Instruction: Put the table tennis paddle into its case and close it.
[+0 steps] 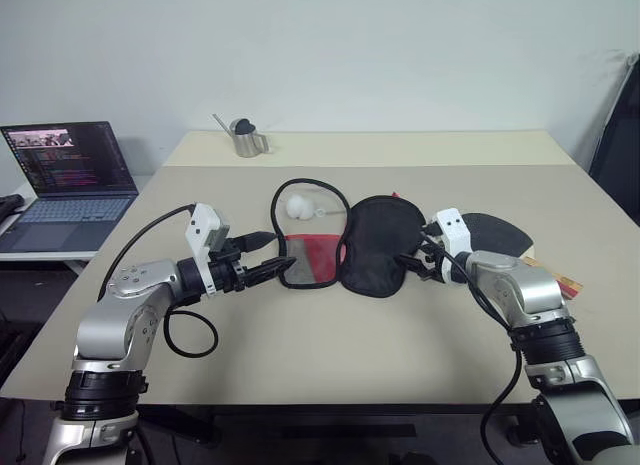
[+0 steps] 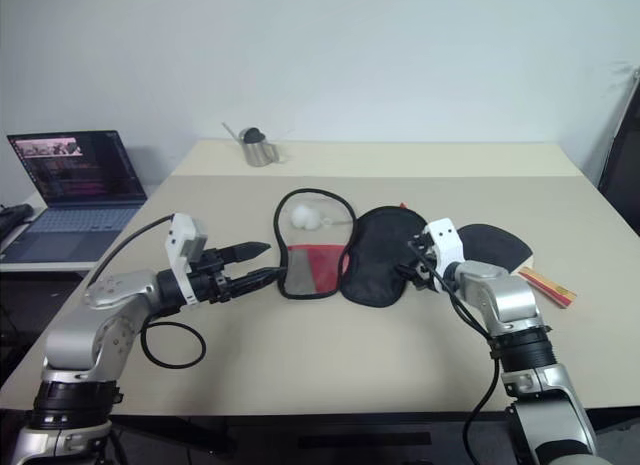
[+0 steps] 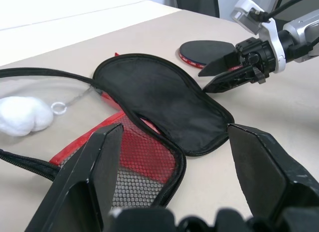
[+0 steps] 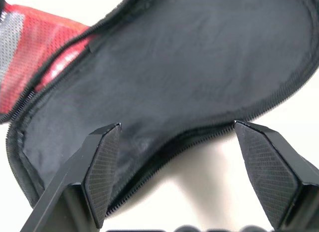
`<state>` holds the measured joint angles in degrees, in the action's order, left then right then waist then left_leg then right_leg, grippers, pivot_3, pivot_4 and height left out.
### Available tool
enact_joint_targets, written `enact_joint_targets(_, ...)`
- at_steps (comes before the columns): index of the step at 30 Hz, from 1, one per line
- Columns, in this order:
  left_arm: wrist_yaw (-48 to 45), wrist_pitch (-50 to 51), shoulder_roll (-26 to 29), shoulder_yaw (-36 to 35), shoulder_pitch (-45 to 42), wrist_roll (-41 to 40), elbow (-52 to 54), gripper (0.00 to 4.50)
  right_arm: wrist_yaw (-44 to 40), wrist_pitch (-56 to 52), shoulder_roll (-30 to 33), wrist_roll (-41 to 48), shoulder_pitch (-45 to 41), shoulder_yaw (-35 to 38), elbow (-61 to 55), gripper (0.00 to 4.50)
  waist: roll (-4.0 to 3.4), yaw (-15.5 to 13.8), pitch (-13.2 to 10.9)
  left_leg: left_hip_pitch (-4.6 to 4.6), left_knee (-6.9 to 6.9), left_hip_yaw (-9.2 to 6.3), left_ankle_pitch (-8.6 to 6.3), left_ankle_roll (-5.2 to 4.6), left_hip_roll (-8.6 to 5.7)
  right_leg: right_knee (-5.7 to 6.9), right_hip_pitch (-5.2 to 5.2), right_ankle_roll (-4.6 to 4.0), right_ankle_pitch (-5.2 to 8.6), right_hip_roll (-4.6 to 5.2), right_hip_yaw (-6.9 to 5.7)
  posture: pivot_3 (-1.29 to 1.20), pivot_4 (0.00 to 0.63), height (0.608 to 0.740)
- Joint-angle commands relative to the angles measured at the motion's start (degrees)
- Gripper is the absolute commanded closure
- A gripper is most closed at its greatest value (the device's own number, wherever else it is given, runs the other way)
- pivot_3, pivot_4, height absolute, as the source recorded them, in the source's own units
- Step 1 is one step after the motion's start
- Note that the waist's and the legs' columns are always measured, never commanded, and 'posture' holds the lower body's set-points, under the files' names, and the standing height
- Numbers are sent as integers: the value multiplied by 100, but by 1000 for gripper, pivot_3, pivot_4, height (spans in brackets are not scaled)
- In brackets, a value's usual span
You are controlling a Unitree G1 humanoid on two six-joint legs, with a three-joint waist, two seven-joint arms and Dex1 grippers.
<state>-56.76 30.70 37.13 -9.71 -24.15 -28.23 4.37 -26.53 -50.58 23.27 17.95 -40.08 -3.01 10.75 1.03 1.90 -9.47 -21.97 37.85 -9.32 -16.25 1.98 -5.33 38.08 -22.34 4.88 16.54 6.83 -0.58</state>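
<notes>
- My left gripper (image 1: 272, 268) hangs level well above the table (image 1: 330, 365), its two black fingers (image 3: 102, 164) spread apart with nothing between them, the tips at the left edge of the case (image 1: 345, 243).
- The case lies unzipped and folded open near the middle of the table: its black-lined half (image 3: 159, 100) lies to my right, and the half with the red mesh pocket (image 1: 312, 257) and a clear window lies to my left.
- A white ball (image 1: 300, 207) and a small metal ring (image 3: 58, 108) show in the clear window of that left half.
- My right gripper (image 1: 420, 257) tilts downward at the right rim of the black-lined half, fingers (image 4: 102, 167) held wide and holding nothing; from my right wrist the zipper rim (image 4: 199, 137) runs between them.
- The table tennis paddle (image 1: 497, 232) lies flat on the table just beyond my right wrist, black rubber up, red edge showing, outside the case; its striped handle (image 2: 546, 284) points toward the table's right side.
- A small metal jug (image 1: 246, 138) stands at the far edge, and an open laptop (image 1: 65, 185) sits on a side surface to my left.
</notes>
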Motion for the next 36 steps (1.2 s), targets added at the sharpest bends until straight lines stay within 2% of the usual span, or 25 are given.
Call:
enact_joint_targets(1,-59,-42,67,-30,-156,-168,170,915,-108,-378,-141,275,0,147,-431,579,0,0,0,0,0,0,0,0,1,0,0,0,0,0,0,0,150,740)
enact_joint_targets(7,-556,-5,291,85,-295,-320,145,915,-114,-639,-355,378,23,187,-391,579,-1,0,0,0,1,-1,0,0,0,1,0,0,0,0,0,0,150,740)
enact_joint_targets(13,-669,-129,434,126,-568,-223,-100,915,122,-413,-462,137,-69,246,-71,579,-2,1,-1,2,1,0,0,0,0,2,0,0,0,0,1,0,150,740)
enact_joint_targets(19,-801,-141,499,188,-500,-230,2,915,-305,-262,-173,202,164,163,-717,579,-2,3,-1,0,0,0,0,0,0,1,-2,0,0,-1,0,0,150,740)
enact_joint_targets(22,-803,-153,489,207,-493,-223,-10,915,-259,-352,-160,172,252,164,-840,579,-2,3,-1,1,-1,1,0,0,0,2,-2,0,0,-1,1,0,150,740)
enact_joint_targets(25,-796,-177,470,251,-518,-213,-43,884,-101,-375,-241,110,296,181,-823,27,-2,3,-1,1,0,0,0,0,1,4,-2,0,0,-2,1,0,150,740)
enact_joint_targets(36,-747,-308,437,329,-620,-153,-186,884,503,-556,-794,149,12,514,-17,27,-3,11,-1,8,2,2,0,0,1,8,1,-2,-1,-2,4,0,150,740)
